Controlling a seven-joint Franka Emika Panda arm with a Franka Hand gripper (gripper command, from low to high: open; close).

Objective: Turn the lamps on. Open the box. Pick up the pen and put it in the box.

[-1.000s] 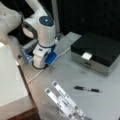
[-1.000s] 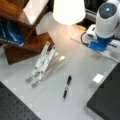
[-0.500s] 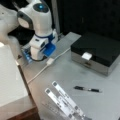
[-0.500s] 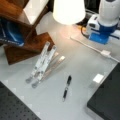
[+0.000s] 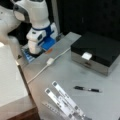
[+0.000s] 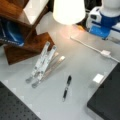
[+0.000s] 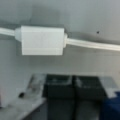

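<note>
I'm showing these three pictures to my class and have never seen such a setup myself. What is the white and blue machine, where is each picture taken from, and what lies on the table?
The white and blue machine is a robot arm with a gripper at its end. Two pictures come from cameras off the arm, looking at the table from opposite sides. The third comes from a camera on the wrist: the two dark fingers appear shut together, holding nothing, just short of the white cord switch.

On the grey table lie a closed box with a black lid, a black pen, some long white strips and the cord. A front view shows a lit lamp and a wooden shelf.
</note>
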